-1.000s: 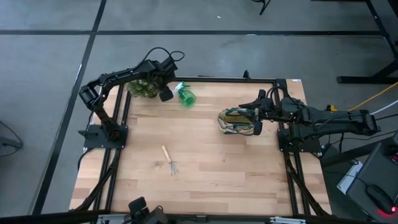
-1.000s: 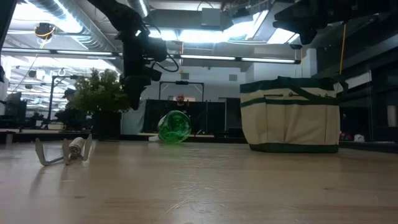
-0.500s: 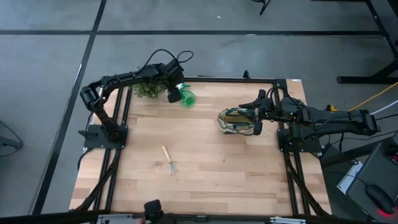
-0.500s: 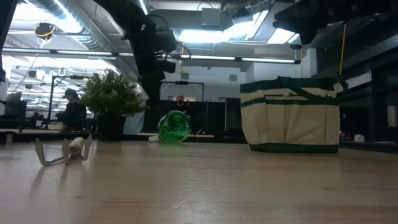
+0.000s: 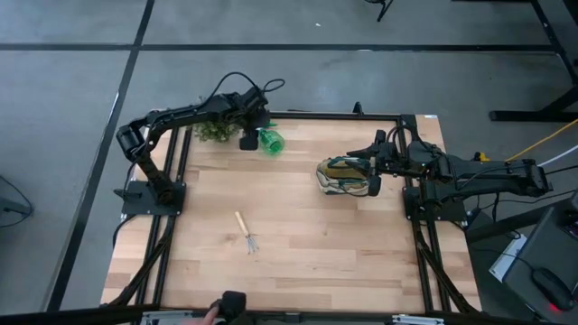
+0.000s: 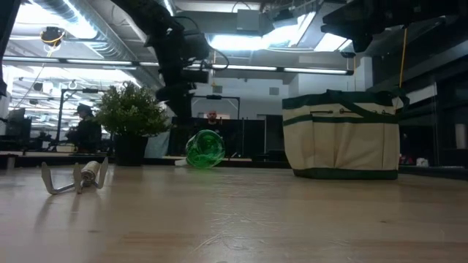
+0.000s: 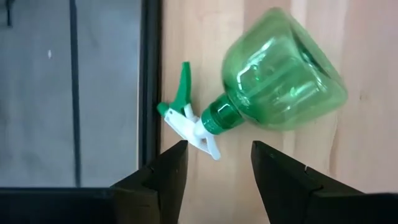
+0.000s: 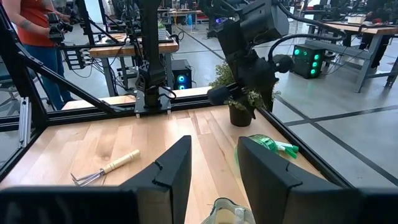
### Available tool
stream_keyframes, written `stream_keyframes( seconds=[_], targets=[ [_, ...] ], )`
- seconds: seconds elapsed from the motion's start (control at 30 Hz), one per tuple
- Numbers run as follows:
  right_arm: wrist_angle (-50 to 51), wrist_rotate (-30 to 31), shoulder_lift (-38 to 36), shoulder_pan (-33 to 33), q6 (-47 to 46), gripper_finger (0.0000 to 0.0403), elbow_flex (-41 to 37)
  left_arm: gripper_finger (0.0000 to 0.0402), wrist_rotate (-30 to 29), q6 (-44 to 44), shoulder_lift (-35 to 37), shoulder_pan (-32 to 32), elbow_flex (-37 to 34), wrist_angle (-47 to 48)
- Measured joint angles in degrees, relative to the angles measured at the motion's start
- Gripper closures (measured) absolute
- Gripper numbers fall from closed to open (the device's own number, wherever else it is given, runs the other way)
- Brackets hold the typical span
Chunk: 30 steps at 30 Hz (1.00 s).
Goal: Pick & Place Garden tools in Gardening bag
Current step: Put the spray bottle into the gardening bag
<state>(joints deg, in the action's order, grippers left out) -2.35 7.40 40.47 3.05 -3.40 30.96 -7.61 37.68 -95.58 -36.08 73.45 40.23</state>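
Left gripper [image 5: 248,142] poised at the far edge of the table [image 5: 307,244], fingers partly open with nothing between them. Just beyond the fingertips, seen from the left wrist: green spray bottle [image 7: 273,81] lying on its side, white-and-green trigger head [image 7: 186,121] nearest the gap between the fingers and close to the table's black frame rail. From above, same bottle [image 5: 271,141] immediately right of the left gripper, apart from it. Potted plant [image 5: 213,132] just left of and behind that gripper, partly under the arm; upright in the low view [image 6: 131,117], left of the dark gripper [image 6: 179,91] hanging above the table surface. Bottle [image 6: 204,150] below and slightly right of that gripper in the low view.

Nearer the front of the table, well apart from both grippers: wood-handled mini rake [image 5: 246,232] lying flat, tines toward the front edge; in the low view [image 6: 75,177] at far left, tines up.

Farther right, gardening bag [image 5: 341,176] standing on the table, beige with dark green trim, mouth open upward; upright in the low view [image 6: 341,135]. Right gripper [image 5: 372,167] directly at the bag's right side, above its rim. From the right wrist, fingers [image 8: 171,171] parted with an empty gap, the bag's rim [image 8: 227,211] just below them, the rake [image 8: 104,169] and the bottle [image 8: 267,144] farther off across the table.
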Motion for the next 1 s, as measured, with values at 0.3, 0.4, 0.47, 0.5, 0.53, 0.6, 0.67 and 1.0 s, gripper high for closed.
stream_keyframes(
  seconds=[0.3,0.4,0.47,0.5,0.53,0.6,0.67,1.0],
  targets=[
    [0.0,0.0,0.0,0.0,0.0,0.0268,0.0,0.0230,2.2,15.8,-5.0,0.8,0.0,0.0],
    [0.0,0.0,0.0,0.0,0.0,0.0268,0.0,0.0229,0.7,18.4,-7.4,1.5,-0.1,-0.5],
    [0.0,0.0,0.0,0.0,0.0,0.0268,0.0,0.0227,-1.9,19.5,-8.9,2.0,-0.1,-2.6],
    [0.0,0.0,0.0,0.0,0.0,0.0268,0.0,0.0226,-2.8,20.0,-9.7,2.1,-0.1,-3.5],
    [0.0,0.0,0.0,0.0,0.0,0.0268,0.0,0.0226,-3.1,20.4,-10.4,2.2,-0.1,-4.2],
    [0.0,0.0,0.0,0.0,0.0,0.0268,0.0,0.0227,-2.5,20.6,-11.1,2.3,-0.1,-6.3],
    [0.0,0.0,0.0,0.0,0.0,0.0268,0.0,0.0227,-0.6,20.6,-11.8,2.3,-0.1,-7.9],
    [0.0,0.0,0.0,0.0,0.0,0.0268,0.0,0.0201,5.2,18.1,-12.8,3.9,-0.1,-12.4]
  ],
)
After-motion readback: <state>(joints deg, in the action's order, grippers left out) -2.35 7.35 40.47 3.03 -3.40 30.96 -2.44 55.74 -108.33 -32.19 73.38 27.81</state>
